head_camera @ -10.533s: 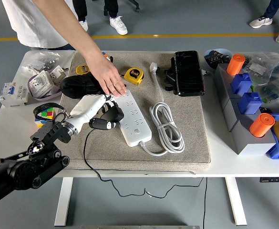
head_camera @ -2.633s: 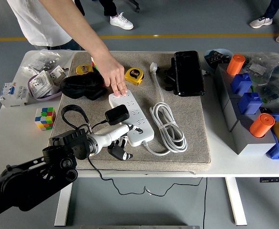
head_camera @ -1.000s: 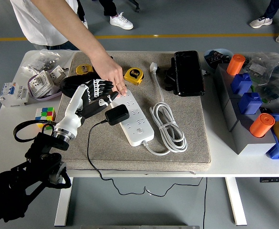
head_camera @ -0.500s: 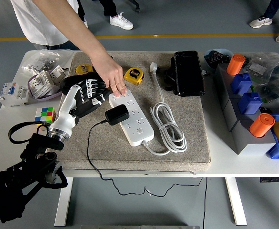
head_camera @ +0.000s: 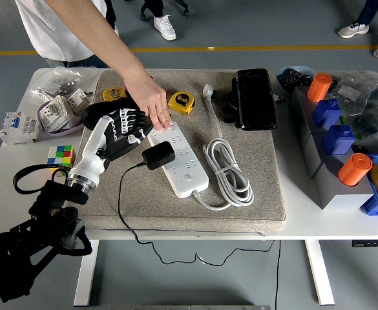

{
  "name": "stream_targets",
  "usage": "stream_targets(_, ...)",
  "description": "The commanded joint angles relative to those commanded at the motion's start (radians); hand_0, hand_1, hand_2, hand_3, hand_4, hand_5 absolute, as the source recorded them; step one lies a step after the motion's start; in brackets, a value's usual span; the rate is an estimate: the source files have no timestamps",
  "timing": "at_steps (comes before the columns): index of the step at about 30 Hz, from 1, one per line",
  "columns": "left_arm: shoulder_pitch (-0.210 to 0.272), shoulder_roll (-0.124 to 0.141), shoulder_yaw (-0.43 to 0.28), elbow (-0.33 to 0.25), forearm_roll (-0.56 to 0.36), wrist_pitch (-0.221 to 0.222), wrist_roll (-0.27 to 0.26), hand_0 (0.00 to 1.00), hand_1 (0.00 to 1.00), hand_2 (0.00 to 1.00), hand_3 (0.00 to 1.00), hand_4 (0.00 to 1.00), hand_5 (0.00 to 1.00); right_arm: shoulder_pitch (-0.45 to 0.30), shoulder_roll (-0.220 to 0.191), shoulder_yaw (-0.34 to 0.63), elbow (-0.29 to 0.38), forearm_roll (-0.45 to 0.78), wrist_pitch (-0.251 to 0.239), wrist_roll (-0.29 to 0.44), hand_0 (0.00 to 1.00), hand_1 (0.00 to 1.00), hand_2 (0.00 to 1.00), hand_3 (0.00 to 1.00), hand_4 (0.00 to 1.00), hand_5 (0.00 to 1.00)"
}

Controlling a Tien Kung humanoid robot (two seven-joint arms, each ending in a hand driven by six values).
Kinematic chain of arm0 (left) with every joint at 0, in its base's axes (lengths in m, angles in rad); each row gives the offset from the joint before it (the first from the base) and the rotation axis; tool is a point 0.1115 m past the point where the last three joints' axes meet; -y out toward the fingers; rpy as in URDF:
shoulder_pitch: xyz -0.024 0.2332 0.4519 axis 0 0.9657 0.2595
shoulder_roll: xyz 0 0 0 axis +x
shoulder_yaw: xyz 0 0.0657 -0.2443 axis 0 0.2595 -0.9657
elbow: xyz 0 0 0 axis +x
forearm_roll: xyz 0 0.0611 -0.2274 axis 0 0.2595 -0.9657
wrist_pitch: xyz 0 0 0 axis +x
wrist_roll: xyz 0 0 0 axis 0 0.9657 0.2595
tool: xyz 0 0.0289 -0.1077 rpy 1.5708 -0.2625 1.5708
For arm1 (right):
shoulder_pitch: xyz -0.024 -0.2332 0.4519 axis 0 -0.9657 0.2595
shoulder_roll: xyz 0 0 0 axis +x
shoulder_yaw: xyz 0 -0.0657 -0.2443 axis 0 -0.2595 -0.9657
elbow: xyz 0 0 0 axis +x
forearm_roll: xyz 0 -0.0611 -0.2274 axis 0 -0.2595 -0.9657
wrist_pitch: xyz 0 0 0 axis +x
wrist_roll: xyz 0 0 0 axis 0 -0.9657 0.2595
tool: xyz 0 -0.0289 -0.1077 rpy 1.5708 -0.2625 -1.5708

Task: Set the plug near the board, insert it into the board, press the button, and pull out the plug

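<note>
A white power strip [head_camera: 185, 171] lies on the grey mat [head_camera: 260, 174]. A black plug [head_camera: 158, 155] sits in the strip near its middle, and its thin black cable [head_camera: 119, 197] trails off the table's front edge. My left hand [head_camera: 128, 124] hovers just left of the strip's far end, fingers spread and holding nothing. A person's hand [head_camera: 151, 102] reaches in from the top left and presses its fingertips on the strip's far end. My right arm is out of view.
The strip's coiled white cord [head_camera: 227, 171] lies to its right. A yellow tape measure [head_camera: 181, 101], a black case [head_camera: 255, 98] and a black pouch [head_camera: 101, 114] are at the back. A Rubik's cube [head_camera: 60, 156] sits left. Blue-grey bins [head_camera: 334, 148] stand right.
The plug, once held left of the strip, now sits in it. My left hand has risen from the strip's near end to its far left and has barely moved in the last half second.
</note>
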Motion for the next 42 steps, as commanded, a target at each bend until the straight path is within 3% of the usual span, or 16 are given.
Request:
stream_targets(4,-0.003,0.001,0.001,-0.028,0.061,-0.021,0.032,0.578,0.672,0.642,0.610,0.862,0.356,-0.001,0.000,0.002,0.000,-0.001,0.000,-0.001,0.594,0.645,0.603,0.503,0.787,0.510)
stream_targets(5,-0.004,0.001,0.002,-0.036,0.081,-0.028,0.043,0.348,0.384,0.479,0.628,0.862,0.356,-0.001,0.000,0.002,0.000,-0.001,0.000,0.000,0.594,0.645,0.603,0.502,0.787,0.510)
stream_targets(10,-0.011,0.001,0.010,-0.068,0.183,-0.071,0.108,0.348,0.384,0.479,0.628,0.862,0.356,-0.001,-0.002,0.001,0.003,-0.002,0.002,-0.002,0.594,0.645,0.603,0.502,0.787,0.510)
stream_targets(11,-0.012,0.002,0.011,-0.075,0.211,-0.080,0.125,0.189,0.145,0.242,0.657,0.863,0.355,-0.001,-0.003,0.002,0.003,-0.002,0.002,-0.002,0.594,0.645,0.602,0.501,0.785,0.515)
stream_targets(15,-0.017,0.003,0.010,-0.108,0.316,-0.131,0.201,0.189,0.145,0.242,0.657,0.863,0.355,-0.002,-0.004,0.001,0.003,-0.003,0.002,-0.003,0.594,0.645,0.602,0.501,0.785,0.515)
stream_targets(16,-0.020,0.004,0.010,-0.119,0.348,-0.148,0.223,0.189,0.145,0.242,0.657,0.863,0.355,-0.002,-0.003,0.001,0.002,-0.003,0.002,-0.003,0.594,0.645,0.602,0.501,0.785,0.515)
stream_targets(17,-0.023,0.005,0.010,-0.128,0.379,-0.168,0.247,0.106,0.082,0.150,0.704,0.850,0.262,-0.003,-0.003,0.001,0.002,-0.002,0.003,-0.003,0.594,0.646,0.601,0.500,0.785,0.514)
stream_targets(22,-0.043,0.008,0.017,-0.161,0.476,-0.274,0.367,0.106,0.082,0.150,0.704,0.850,0.262,-0.002,-0.003,0.002,0.003,-0.002,0.003,-0.004,0.594,0.646,0.601,0.500,0.785,0.514)
stream_targets(23,-0.047,0.009,0.019,-0.166,0.488,-0.292,0.390,0.057,0.074,0.145,0.836,0.640,0.044,-0.002,-0.003,0.002,0.003,-0.002,0.003,-0.004,0.594,0.645,0.601,0.500,0.785,0.512)
stream_targets(28,-0.067,0.009,0.027,-0.201,0.586,-0.414,0.555,0.057,0.074,0.145,0.836,0.640,0.044,-0.001,-0.003,0.004,0.004,-0.002,0.003,-0.005,0.594,0.645,0.601,0.500,0.785,0.512)
stream_targets(29,-0.071,0.009,0.031,-0.203,0.593,-0.437,0.586,0.050,0.077,0.141,0.854,0.787,0.002,-0.001,-0.003,0.003,0.004,-0.002,0.003,-0.005,0.594,0.646,0.601,0.500,0.785,0.511)
stream_targets(31,-0.078,0.008,0.040,-0.206,0.605,-0.467,0.634,0.050,0.077,0.141,0.854,0.787,0.002,-0.001,-0.003,0.002,0.004,-0.003,0.004,-0.005,0.594,0.646,0.601,0.500,0.785,0.511)
stream_targets(35,-0.088,0.008,0.058,-0.207,0.617,-0.487,0.676,0.050,0.078,0.142,0.852,0.787,0.002,-0.002,-0.003,0.003,0.005,-0.002,0.004,-0.005,0.594,0.647,0.601,0.500,0.784,0.511)
stream_targets(42,-0.094,0.007,0.070,-0.201,0.624,-0.494,0.693,0.051,0.081,0.146,0.845,0.792,0.002,-0.002,-0.004,0.004,0.005,-0.003,0.003,-0.005,0.594,0.646,0.601,0.500,0.782,0.509)
